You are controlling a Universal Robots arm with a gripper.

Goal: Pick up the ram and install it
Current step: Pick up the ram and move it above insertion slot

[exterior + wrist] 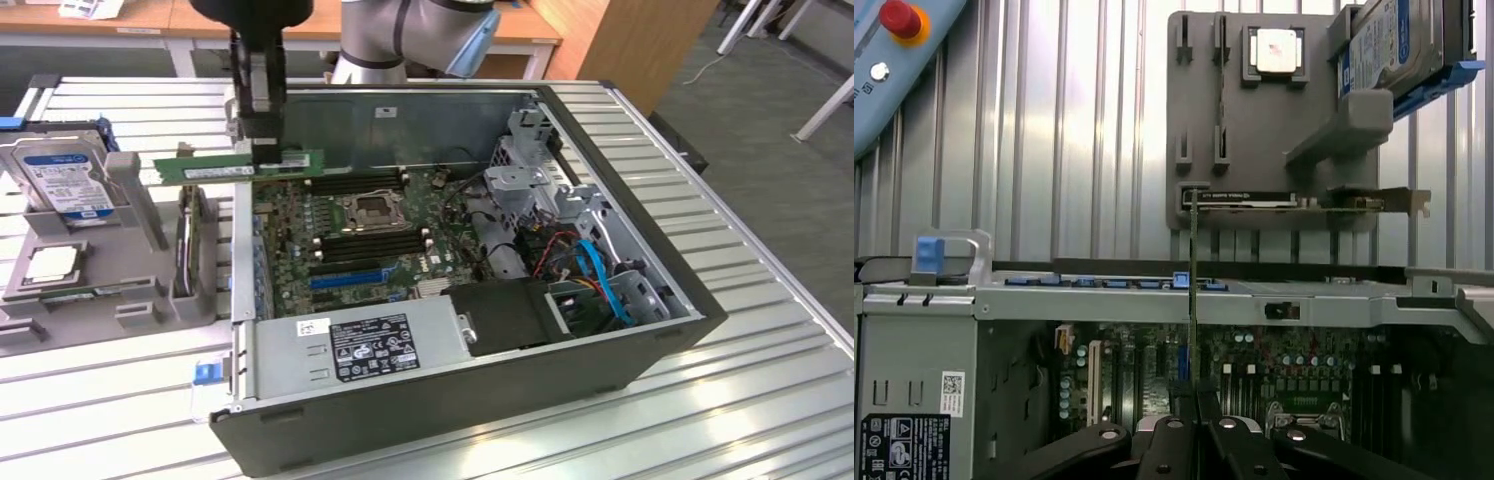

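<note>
**Fingers clamping the ram above the rim of the open computer case**

The fingers [1176, 440] are closing from both sides on the ram [200, 168], pinching the thin green stick between them. In the exterior view the fingers [264, 135] are reaching down from above and holding the ram level in the air, clear of every surface.

Edges and open room: the ram is hanging across the holder-side wall of the computer case [641, 350]. One end is lying over the motherboard [300, 215], near the upper black memory slots [354, 183]. The other end is pointing out toward the grey holder [147, 290]. In the wrist view the ram [1194, 300] is appearing edge-on as a thin line crossing the case rim [1104, 295]. Open air is surrounding both ends of it.

Containers: the case is lying on its side on the slatted metal worktop [747, 400] with its cover off. It is housing the motherboard, a processor socket [367, 210], a power supply [360, 345] and blue cables [607, 285]. The holder, just beside the case on the exterior view's left, is carrying a hard drive [60, 180], a processor chip [51, 262], a second green stick [100, 292] and an expansion card [187, 240] standing on edge.

Ram and fingers: the grip is sitting slightly toward the exterior view's right of the stick's middle, so the longer part is projecting to that view's left.
</note>
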